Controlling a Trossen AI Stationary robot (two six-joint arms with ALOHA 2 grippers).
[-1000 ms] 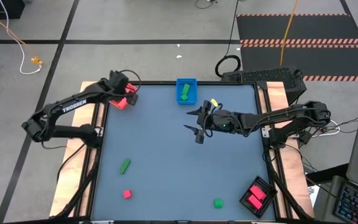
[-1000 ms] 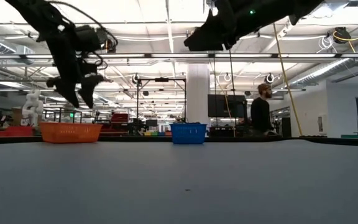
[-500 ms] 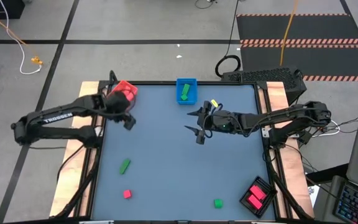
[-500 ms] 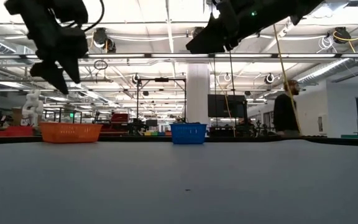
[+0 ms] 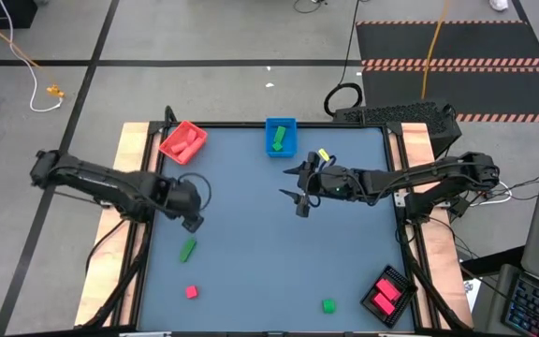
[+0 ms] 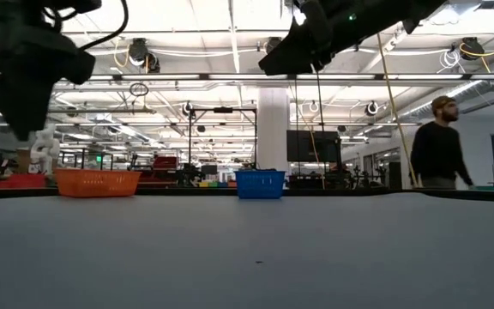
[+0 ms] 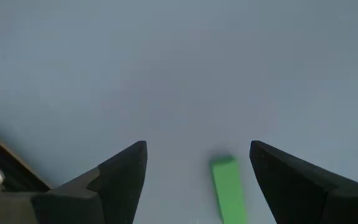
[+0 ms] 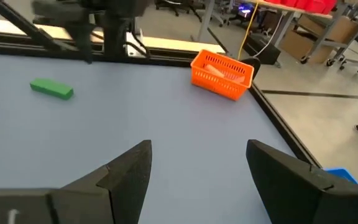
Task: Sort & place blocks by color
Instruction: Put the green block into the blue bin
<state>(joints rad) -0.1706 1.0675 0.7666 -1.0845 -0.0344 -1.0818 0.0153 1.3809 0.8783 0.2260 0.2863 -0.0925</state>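
My left gripper is open and hangs above the table just far of a green bar, which lies flat on the table; the left wrist view shows that bar between and below the open fingers, untouched. A small red cube and a green cube lie near the table's near edge. My right gripper is open, raised over the table's middle, holding nothing; its wrist view shows the green bar far off.
A red tray with pink pieces stands at the far left corner, a blue tray with green pieces at the far edge, a black tray with pink pieces at the near right corner. A person walks behind the table.
My left gripper has swung from over the red tray at the far left corner toward the near edge, and now hangs open just far of the green bar. The right arm has kept still. The person in the room behind has walked to the right.
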